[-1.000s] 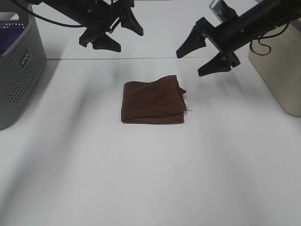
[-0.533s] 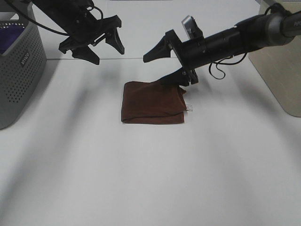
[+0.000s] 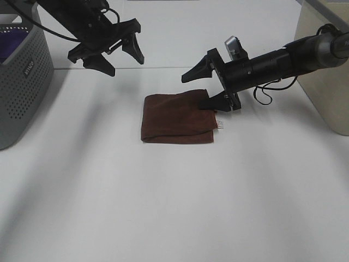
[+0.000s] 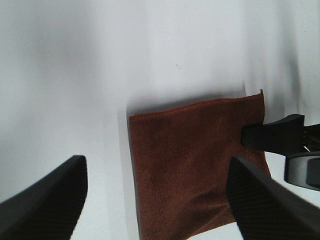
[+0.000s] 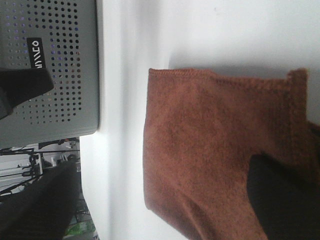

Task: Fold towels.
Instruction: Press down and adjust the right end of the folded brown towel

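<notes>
Where the grey perforated plastic basket (image 3: 24, 82) stands at the left edge of the white tabletop (image 3: 163, 207), the left gripper (image 3: 126, 66) hangs above and behind the cloth, jaws wide apart and empty. Mid-tabletop lies the dark reddish-brown microfibre towel (image 3: 174, 117), folded, layers slightly askew. Over its far right corner is the right gripper (image 3: 195, 93), jaws apart, lower finger apparently touching the cloth. Judged light, limp and non-slippery; pinch all layers at a stitched corner near the small white tag (image 3: 220, 125).

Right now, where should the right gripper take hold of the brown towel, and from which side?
Probably the far right corner of the towel, approached from the right: its loose stitched edges meet there, and the open right gripper has one finger at it.
</notes>
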Controlling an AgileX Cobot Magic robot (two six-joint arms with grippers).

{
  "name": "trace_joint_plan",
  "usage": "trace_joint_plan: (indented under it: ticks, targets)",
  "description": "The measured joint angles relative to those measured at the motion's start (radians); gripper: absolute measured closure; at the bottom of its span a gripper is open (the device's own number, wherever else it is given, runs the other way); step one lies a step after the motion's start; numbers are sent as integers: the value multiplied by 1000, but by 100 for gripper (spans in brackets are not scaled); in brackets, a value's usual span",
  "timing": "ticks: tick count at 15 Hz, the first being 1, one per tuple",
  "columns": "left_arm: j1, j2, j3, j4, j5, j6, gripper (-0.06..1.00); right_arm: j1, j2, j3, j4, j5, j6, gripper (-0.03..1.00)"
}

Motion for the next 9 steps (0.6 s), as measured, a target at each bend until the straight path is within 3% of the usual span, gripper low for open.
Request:
trace_joint_plan:
  ticks: [4,9]
  targets:
    - [0,0,0,1,7,0,21,-33,-5,0,-59,39,2,11]
    - [0,-21,0,6,73,4,21,-42,-134,0,-381,-2,104,11]
